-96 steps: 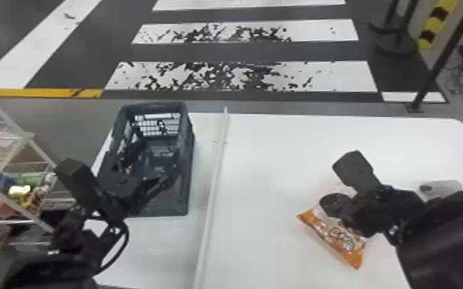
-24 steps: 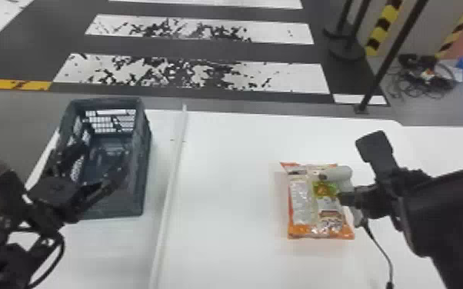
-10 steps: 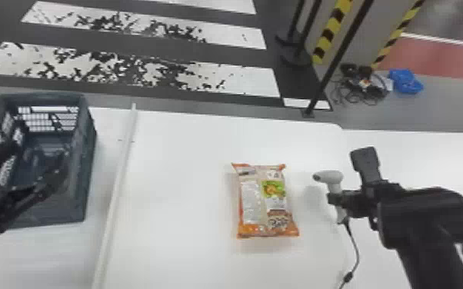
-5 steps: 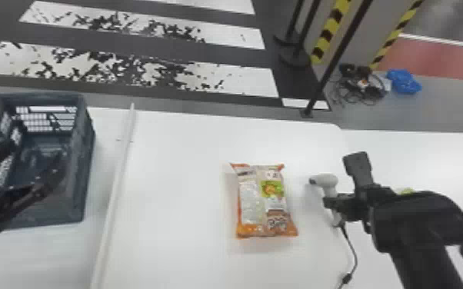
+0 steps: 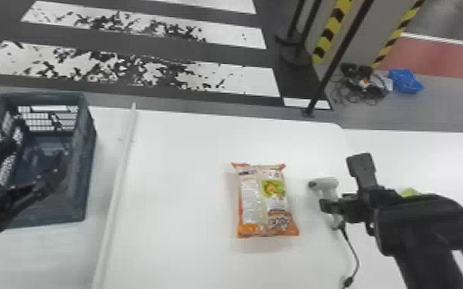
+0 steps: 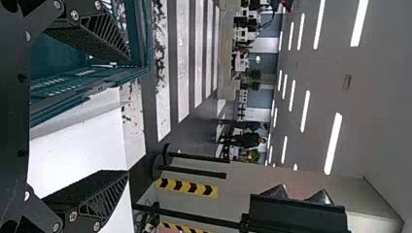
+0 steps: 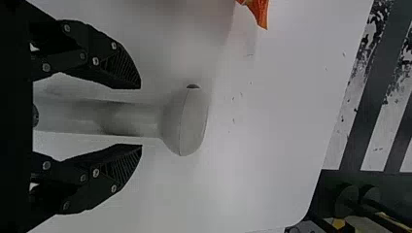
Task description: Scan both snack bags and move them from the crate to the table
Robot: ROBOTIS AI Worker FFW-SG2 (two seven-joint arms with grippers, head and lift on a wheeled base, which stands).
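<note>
Notably, fingers of right gripper (image 7: pixel 141 116), frame left, stand apart; off-centre closing could twist the scanner (image 7: pixel 187 124).

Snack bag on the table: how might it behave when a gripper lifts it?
The snack bag looks like thin wrapping with flared ends, so it would probably crumple rather than stay stiff. Its shiny patches suggest it may be slightly slippery. Lying flat, it seems unlikely to roll.
</note>
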